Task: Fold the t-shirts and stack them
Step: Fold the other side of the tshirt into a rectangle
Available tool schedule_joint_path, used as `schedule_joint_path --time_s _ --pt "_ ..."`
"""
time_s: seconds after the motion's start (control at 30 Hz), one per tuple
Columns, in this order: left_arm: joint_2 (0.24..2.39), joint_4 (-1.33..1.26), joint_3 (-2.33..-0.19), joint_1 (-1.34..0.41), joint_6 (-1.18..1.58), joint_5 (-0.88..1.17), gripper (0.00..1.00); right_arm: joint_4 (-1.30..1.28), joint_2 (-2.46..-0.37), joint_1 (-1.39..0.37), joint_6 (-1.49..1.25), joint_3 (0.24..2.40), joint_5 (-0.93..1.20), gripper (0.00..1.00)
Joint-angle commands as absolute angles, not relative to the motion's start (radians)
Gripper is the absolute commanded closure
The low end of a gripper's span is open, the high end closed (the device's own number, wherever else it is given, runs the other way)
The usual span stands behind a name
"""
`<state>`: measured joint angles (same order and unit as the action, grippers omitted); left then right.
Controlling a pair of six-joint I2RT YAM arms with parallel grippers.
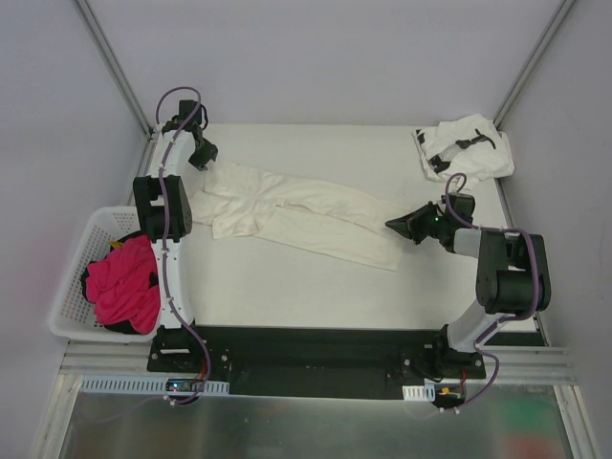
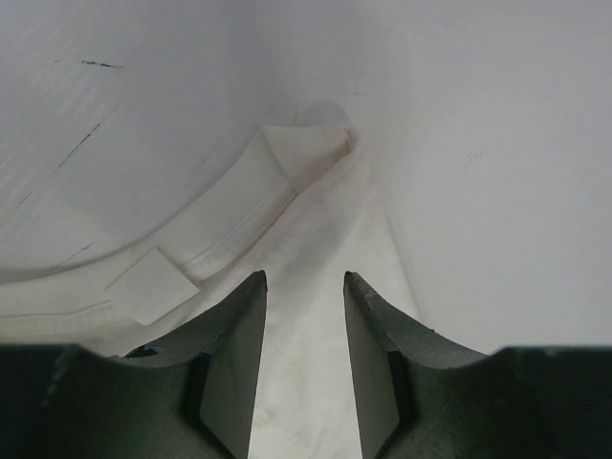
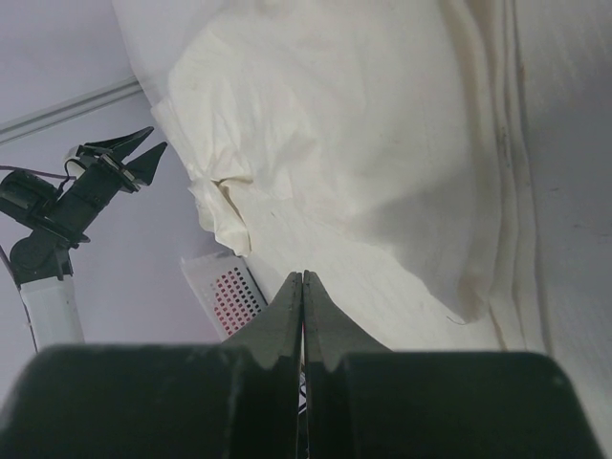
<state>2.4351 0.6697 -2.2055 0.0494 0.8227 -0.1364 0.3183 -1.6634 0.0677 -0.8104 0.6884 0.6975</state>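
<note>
Two claws: the left claw (image 1: 204,156) hangs with jaws apart above the left end of the cream-white t-shirt (image 1: 296,210), gripping nothing; the right claw (image 1: 394,224) is pressed together, empty, at its right end. Two t-shirts lie on the table (image 1: 287,292), the printed t-shirt (image 1: 466,148) folded far right. One basket (image 1: 80,251) holds one pink garment (image 1: 122,282)

Cream t-shirt (image 1: 296,212) stretched mid-table, printed t-shirt (image 1: 466,145) folded far-right corner

Overhead and wrist cameras (close-up) share the shirt (image 1: 316,215).
</note>
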Motion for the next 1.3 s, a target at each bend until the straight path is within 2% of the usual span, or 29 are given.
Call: schedule_joint_path --time_s 0.0,0.47,1.13,1.2,1.27 --pt "2.447 0.673 -2.264 0.051 0.828 -0.114 0.63 0.351 -1.669 0.075 -0.822 0.73 0.713 0.99" --pt "2.428 0.673 -2.258 0.034 0.706 -0.161 0.65 0.351 -1.669 0.075 -0.836 0.75 0.713 0.99" --pt "2.418 0.695 -2.164 0.026 0.607 -0.1 0.64 0.353 -1.603 0.075 -0.859 0.755 0.71 0.99" --pt "2.43 0.696 -2.178 0.028 0.607 -0.098 0.68 0.353 -1.605 0.075 -0.859 0.756 0.71 0.99" --pt "2.439 0.698 -2.19 0.026 0.606 -0.091 0.83 0.35 -1.605 0.075 -0.859 0.758 0.71 0.99"
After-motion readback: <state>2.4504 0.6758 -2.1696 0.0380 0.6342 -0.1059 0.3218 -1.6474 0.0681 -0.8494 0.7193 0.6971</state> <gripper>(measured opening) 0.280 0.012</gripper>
